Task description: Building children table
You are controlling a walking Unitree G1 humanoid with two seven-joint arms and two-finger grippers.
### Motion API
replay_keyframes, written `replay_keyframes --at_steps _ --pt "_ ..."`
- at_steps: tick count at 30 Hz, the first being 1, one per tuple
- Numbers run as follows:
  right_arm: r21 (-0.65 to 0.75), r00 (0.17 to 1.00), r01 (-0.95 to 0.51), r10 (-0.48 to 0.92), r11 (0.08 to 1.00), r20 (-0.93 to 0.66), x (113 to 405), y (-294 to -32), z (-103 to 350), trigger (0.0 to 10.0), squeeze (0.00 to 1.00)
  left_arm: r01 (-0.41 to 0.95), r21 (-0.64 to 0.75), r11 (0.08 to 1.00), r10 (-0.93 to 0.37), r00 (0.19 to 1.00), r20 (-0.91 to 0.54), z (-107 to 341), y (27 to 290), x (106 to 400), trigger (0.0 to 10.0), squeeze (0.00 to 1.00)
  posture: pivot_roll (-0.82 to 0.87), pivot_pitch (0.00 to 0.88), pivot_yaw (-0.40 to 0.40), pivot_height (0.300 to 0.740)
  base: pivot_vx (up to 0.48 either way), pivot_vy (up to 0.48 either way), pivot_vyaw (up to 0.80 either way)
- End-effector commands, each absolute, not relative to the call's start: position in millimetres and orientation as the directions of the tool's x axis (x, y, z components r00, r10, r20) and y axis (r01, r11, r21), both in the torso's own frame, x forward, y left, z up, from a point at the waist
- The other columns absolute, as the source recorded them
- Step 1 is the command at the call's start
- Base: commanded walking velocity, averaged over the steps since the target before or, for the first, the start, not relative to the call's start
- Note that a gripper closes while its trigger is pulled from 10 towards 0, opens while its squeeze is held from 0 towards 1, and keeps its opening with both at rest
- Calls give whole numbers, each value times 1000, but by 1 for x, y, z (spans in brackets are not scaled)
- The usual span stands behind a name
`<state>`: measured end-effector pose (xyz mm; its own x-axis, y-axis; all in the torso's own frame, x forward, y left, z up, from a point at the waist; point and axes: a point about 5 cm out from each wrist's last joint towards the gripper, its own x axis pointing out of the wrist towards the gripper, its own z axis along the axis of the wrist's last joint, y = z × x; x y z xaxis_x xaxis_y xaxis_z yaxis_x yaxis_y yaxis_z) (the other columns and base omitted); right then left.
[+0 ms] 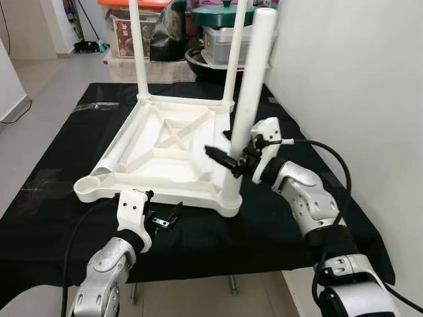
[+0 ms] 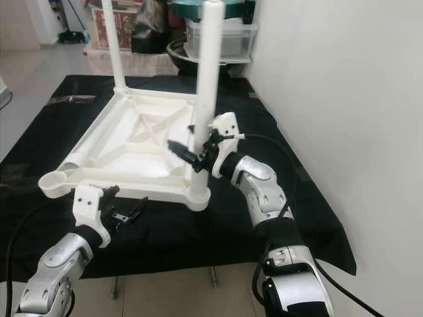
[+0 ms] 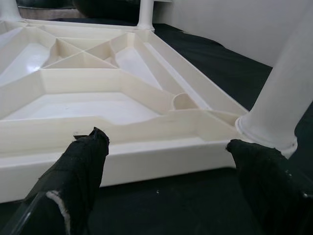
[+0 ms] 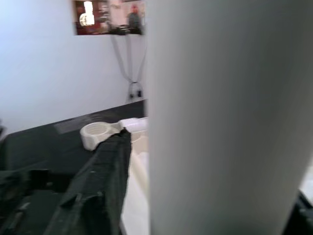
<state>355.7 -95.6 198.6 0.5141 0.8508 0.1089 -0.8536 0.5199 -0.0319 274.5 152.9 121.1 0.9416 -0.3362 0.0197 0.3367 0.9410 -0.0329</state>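
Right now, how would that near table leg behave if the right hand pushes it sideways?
Leg looks stiff, smooth plastic, so probably slippery. It stands tall in its socket; a push may tilt the light-looking tabletop.

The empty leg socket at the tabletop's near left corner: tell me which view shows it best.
The left eye view: the empty leg socket sits unobstructed, its round opening plain. The right eye view shows it too, nearer the frame's edge. The right wrist view catches it small behind the leg between the right pincer's open fingers.
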Motion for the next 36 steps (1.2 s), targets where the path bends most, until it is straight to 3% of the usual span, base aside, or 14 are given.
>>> replay_keyframes --at_steps 1,3,4,5,6,9,11,16,20,21,23,24,25,36 --pt "2 442 -897 896 442 37 350 -74 178 1490 0 339 -39 940 -339 941 8 117 151 272 10000 0 114 0 -114 740 0 0 0" --pt "8 452 -892 892 452 30 351 -71 176 1490 0 335 -38 941 -335 942 8 117 151 272 10000 0 114 0 -114 740 0 0 0" --pt "26 520 -854 854 520 -3 356 -68 170 0 0 328 -40 944 -328 945 8 117 153 270 10000 0 119 0 -117 740 0 0 0" --pt "59 690 -717 720 694 -76 368 -73 160 0 0 322 -41 946 -322 947 4 116 155 267 10000 0 122 0 -118 740 0 0 0" --pt "59 690 -717 720 694 -76 368 -73 160 0 0 322 -41 946 -322 947 4 116 155 267 10000 0 122 0 -118 740 0 0 0" --pt "42 931 -263 265 964 -251 384 -106 136 0 0 316 -42 948 -316 949 -7 114 157 263 10000 0 115 0 -112 740 0 0 0" --pt "42 931 -263 265 964 -251 384 -106 136 0 0 316 -42 948 -316 949 -7 114 157 263 10000 0 115 0 -112 740 0 0 0" --pt "-63 897 301 -305 951 -319 365 -169 105 0 0 325 -45 945 -326 945 -10 113 154 264 10000 0 90 0 -100 740 0 0 0" --pt "-85 877 362 -370 928 -306 358 -175 104 0 0 333 -49 942 -334 943 -7 114 152 266 10000 0 75 0 -88 740 0 0 0" --pt "-86 881 370 -379 925 -281 353 -172 107 2941 0 341 -49 939 -342 940 -7 113 150 267 10000 0 70 0 -84 740 0 0 0" --pt "-86 881 370 -379 925 -281 353 -172 107 2941 0 341 -49 939 -342 940 -7 113 150 267 10000 0 70 0 -84 740 0 0 0" --pt "-2 939 263 -257 965 -229 354 -153 118 10000 404 346 -52 937 -346 938 -7 114 149 267 10000 0 72 0 -84 740 0 0 0" --pt "59 976 161 -150 985 -160 356 -136 132 10000 1000 347 -54 936 -348 938 -7 114 148 267 10000 0 75 0 -83 740 0 0 0" --pt "78 986 152 -157 985 59 372 -151 185 10000 1000 332 -48 942 -333 943 -12 112 153 267 10000 0 65 0 -96 740 0 0 0"
